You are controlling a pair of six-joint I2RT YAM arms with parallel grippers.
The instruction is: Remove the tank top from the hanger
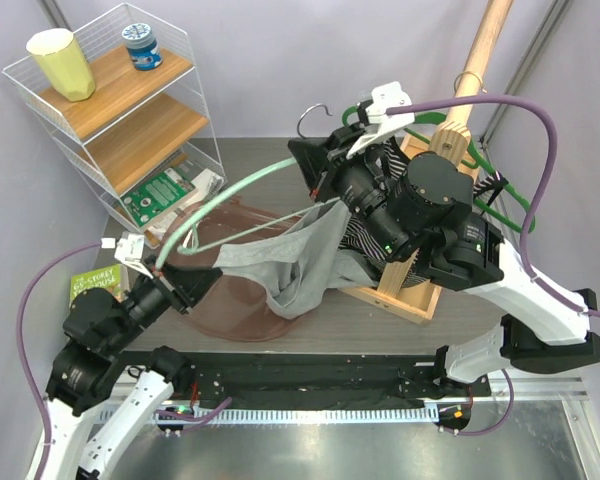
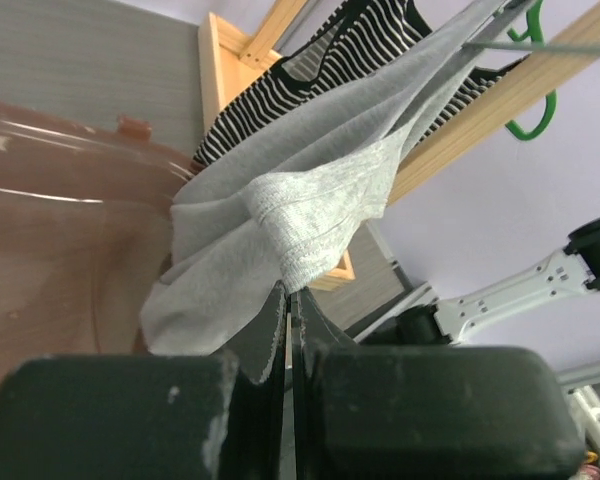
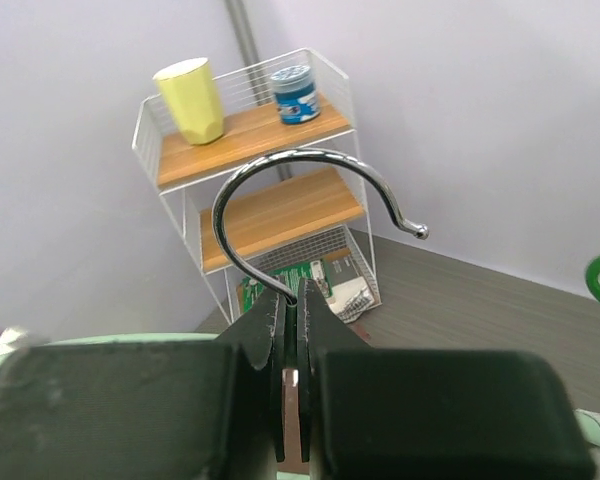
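The grey tank top (image 1: pixel 302 262) hangs bunched from a mint green hanger (image 1: pixel 230 200) above the table. My right gripper (image 1: pixel 314 162) is shut on the neck of the hanger's metal hook (image 3: pixel 300 160), as the right wrist view shows at the jaw tips (image 3: pixel 293 300). My left gripper (image 1: pixel 204 277) is lower left and shut on the tank top's hem (image 2: pixel 310 225), which is pinched at its tips (image 2: pixel 291 292). The cloth is stretched from the hanger down to the left gripper.
A brown translucent basin (image 1: pixel 235 310) lies under the tank top. Behind it stands a wooden rack (image 1: pixel 410 290) with a striped garment (image 2: pixel 350 50) and green hangers (image 1: pixel 515 200). A wire shelf (image 1: pixel 110 120) at back left holds a yellow cup (image 1: pixel 62 62) and a blue jar (image 1: pixel 140 45).
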